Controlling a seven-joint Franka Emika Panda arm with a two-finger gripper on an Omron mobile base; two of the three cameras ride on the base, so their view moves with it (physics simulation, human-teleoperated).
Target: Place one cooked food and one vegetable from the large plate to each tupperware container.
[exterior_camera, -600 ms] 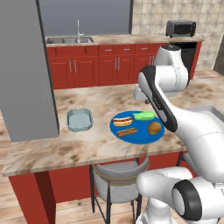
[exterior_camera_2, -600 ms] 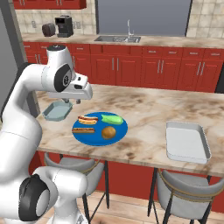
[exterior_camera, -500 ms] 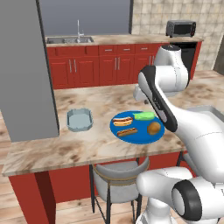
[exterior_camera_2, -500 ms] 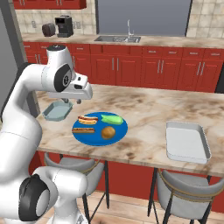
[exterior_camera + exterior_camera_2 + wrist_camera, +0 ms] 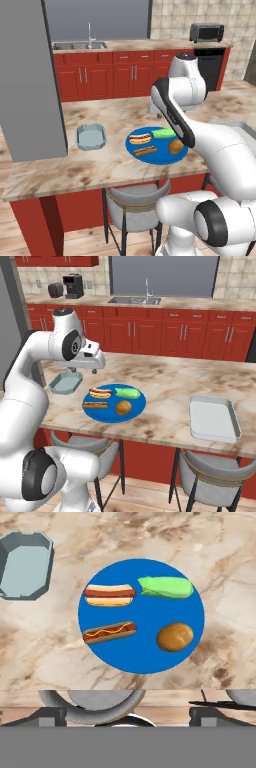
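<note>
pincer: my pincer (image 5: 93, 370) hangs high over the surface (image 5: 165, 383), fingers spread wide, nothing between them; it sits at about 10 o'clock off the large plate (image 5: 135, 410) in the right base view, and I read that as a survey pose before a pick.
large plate: bright blue, flat on the surface near the front edge, mid-frame in the hand view (image 5: 145, 657); all four foods lie on it, apart from one another, so I judge no transfer done yet.
plate contents: hot dog in bun (image 5: 110, 595) at 10 o'clock, second hot dog with mustard (image 5: 109, 632) at 8 o'clock, green vegetable (image 5: 165, 587) at 1 o'clock, brown potato (image 5: 175, 637) at 4 o'clock.
small container: small tupperware with cut corners (image 5: 24, 566) sits at 9–10 o'clock of the plate, near it, nothing in it.
large container: rectangular tray-like tupperware (image 5: 214, 417) sits at 3 o'clock of the plate, well apart, nothing in it.
why this layout: plate between the two tubs, so I can carry to either side; spacing leaves finger room around each food.
writing: no brand, label or text readable anywhere.
next, my guess: come down on one hot dog first.
</note>
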